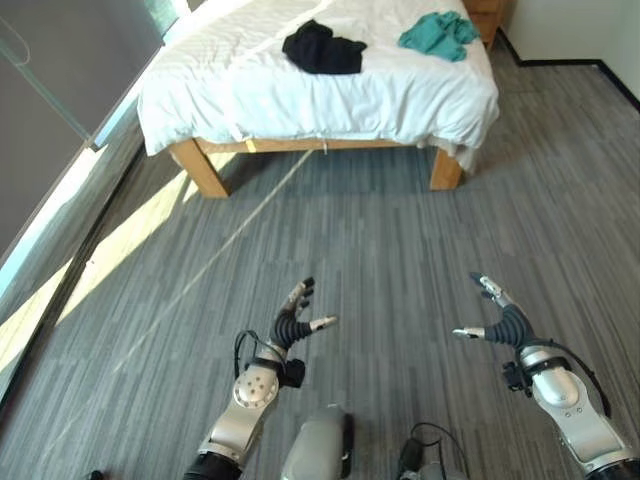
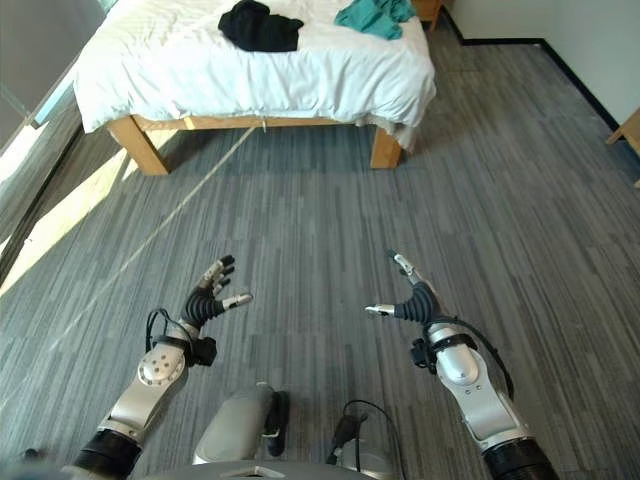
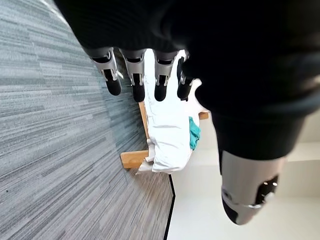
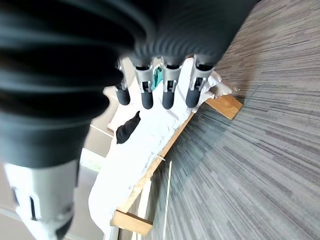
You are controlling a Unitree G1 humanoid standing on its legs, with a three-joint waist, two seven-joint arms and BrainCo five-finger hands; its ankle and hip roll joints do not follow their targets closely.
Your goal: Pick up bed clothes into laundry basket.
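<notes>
A black garment [image 1: 323, 48] lies crumpled on the white bed [image 1: 250, 90] ahead, and a teal garment [image 1: 438, 34] lies to its right near the bed's far right side. Both show again as the black garment [image 2: 258, 26] and teal garment [image 2: 375, 16] in the right eye view. My left hand [image 1: 292, 325] is held well above the floor at lower left, fingers straight and empty. My right hand [image 1: 499, 318] is at lower right, also open with nothing in it. Both hands are well short of the bed. The teal garment [image 3: 194, 132] and black garment [image 4: 128, 128] appear past the fingers.
Grey striped carpet [image 1: 380, 250] stretches between me and the bed. The bed stands on wooden legs [image 1: 203, 168], with a glass wall [image 1: 70, 110] along the left. A wooden nightstand [image 1: 487, 15] sits beyond the bed's right corner, and a furniture corner [image 2: 628, 130] shows at the right.
</notes>
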